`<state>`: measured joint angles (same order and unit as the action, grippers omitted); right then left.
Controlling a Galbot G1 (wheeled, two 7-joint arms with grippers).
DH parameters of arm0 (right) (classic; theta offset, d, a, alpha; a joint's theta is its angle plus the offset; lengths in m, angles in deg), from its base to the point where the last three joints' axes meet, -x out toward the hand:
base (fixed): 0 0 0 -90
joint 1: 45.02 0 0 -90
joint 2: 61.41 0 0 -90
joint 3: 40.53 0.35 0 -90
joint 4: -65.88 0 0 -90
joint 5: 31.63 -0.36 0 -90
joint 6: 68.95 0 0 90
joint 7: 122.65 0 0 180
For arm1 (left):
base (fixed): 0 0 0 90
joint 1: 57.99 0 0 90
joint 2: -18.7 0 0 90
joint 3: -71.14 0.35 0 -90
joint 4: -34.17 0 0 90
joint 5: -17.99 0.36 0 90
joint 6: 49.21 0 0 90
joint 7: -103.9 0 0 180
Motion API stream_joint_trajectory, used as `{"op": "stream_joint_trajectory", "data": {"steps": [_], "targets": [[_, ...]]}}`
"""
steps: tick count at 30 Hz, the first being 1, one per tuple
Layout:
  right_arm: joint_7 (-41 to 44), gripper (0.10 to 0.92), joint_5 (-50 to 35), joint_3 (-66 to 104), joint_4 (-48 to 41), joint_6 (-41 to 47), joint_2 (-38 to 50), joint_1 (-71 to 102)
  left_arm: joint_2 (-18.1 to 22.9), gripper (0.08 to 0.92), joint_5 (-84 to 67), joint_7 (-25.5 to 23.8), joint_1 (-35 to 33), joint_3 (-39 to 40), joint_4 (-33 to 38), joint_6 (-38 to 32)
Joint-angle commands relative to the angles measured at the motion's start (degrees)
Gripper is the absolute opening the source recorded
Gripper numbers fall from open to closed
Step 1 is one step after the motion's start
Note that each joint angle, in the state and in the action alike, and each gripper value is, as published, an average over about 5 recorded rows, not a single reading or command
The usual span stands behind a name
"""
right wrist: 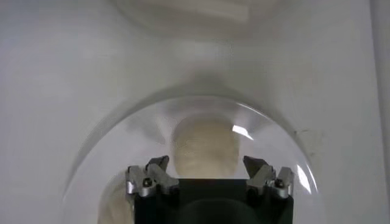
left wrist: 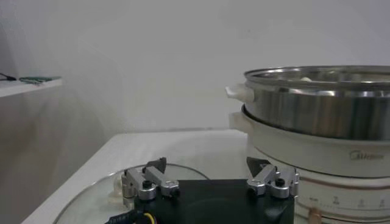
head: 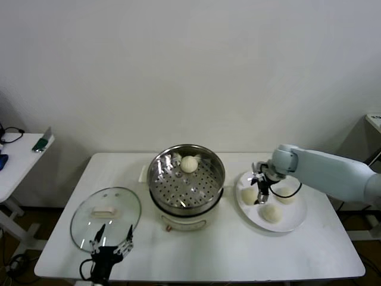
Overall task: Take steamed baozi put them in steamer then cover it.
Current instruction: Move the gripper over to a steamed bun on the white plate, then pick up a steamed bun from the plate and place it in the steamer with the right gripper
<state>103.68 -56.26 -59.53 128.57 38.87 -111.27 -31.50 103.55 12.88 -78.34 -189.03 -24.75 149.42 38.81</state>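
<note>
The steamer (head: 186, 189) stands mid-table with one baozi (head: 189, 164) on its perforated tray. Three more baozi (head: 272, 213) lie on a white plate (head: 293, 217) to its right. My right gripper (head: 261, 190) is open just above the plate, between the baozi. In the right wrist view a baozi (right wrist: 204, 146) sits just ahead of my open right gripper (right wrist: 207, 165). The cover (head: 106, 211) lies flat on the table left of the steamer. My left gripper (head: 112, 241) is open and empty at the cover's near edge; it also shows in the left wrist view (left wrist: 210, 165).
A second baozi (right wrist: 114, 204) shows beside the right gripper. The steamer's wall (left wrist: 317, 109) rises close to the left gripper, above the glass cover (left wrist: 97, 195). A small side table (head: 18, 156) with items stands at the far left. The table's front edge is near the left gripper.
</note>
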Motion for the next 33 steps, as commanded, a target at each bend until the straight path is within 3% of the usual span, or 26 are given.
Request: {"op": "stream_joint_trajectory", "data": {"steps": [1,7,17,24,33], "targets": [[0.33,0.699,0.05,2.91,-2.23,0.71,-0.67,2.36,-0.04,0.823,0.18,0.02,-0.05,0.12,0.00,-0.14],[4.42,0.671,-3.13,0.02,0.23,-1.11,1.76,-4.65,0.27,0.823,0.80,0.02,-0.18,0.46,0.28,-0.36],[15.09,0.670,-16.17,-14.78,2.86,-5.57,2.09,-37.51,0.14,0.823,1.04,0.02,-0.67,0.95,0.74,-0.54],[15.01,0.670,-30.94,-18.67,11.89,-1.94,-6.92,-51.05,-0.18,0.823,0.78,0.06,-0.57,0.93,0.45,-0.57],[3.55,0.670,-37.69,-12.53,17.17,5.66,-24.69,-41.79,-0.92,0.823,0.08,0.02,-1.18,0.96,1.11,-0.84]]}}
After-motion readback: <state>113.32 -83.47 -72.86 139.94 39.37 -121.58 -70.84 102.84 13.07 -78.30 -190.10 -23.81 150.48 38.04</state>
